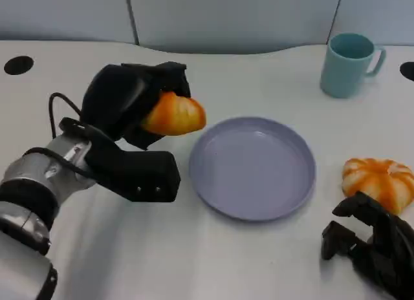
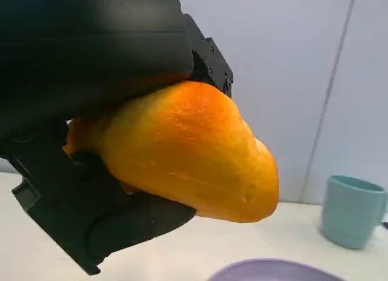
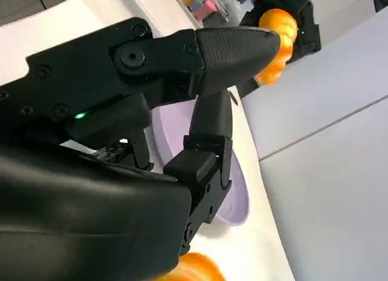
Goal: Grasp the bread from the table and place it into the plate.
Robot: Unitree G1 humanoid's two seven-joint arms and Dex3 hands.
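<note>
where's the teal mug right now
In the head view the teal mug stands upright at the table's far right, beyond the purple plate and apart from it.

Looks like an office or lab test bay, not a home. White worktop [image 1: 259, 261] with black cable grommet holes [image 1: 18, 64] at the back corners, typical desk furniture. Pale grey partition panels [image 1: 233, 15] with vertical seams run behind it. Props are staged: lilac plate [image 1: 253, 167], teal mug [image 1: 349, 64], glossy fake-looking bread [image 1: 378, 182]. In the right wrist view, cluttered colourful items [image 3: 203, 3] sit far off, too blurred to identify.
</note>
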